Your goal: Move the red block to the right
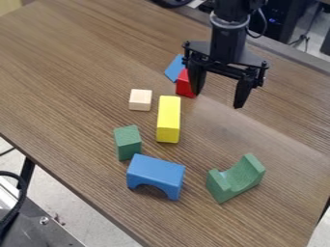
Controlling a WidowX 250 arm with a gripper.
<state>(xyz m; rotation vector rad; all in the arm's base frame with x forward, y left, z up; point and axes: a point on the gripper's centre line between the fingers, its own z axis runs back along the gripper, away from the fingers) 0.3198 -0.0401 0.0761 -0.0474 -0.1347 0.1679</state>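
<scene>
While the gripper (pixel 218 100) gapes wide, red block (pixel 184 86) neighbours.

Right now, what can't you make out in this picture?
In the camera view:
Red block, right side: behind the claw.
Far blue block, full shape: behind red block and claw.
Arm, upper part: cut off by top edge.
Whether claw touches red block: overlap hides it.

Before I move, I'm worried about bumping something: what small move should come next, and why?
Probably shift the open claw toward the picture's left, high enough to clear the red block. One finger overlaps its right edge in view, and the gap between the fingers lies to the block's right.
</scene>
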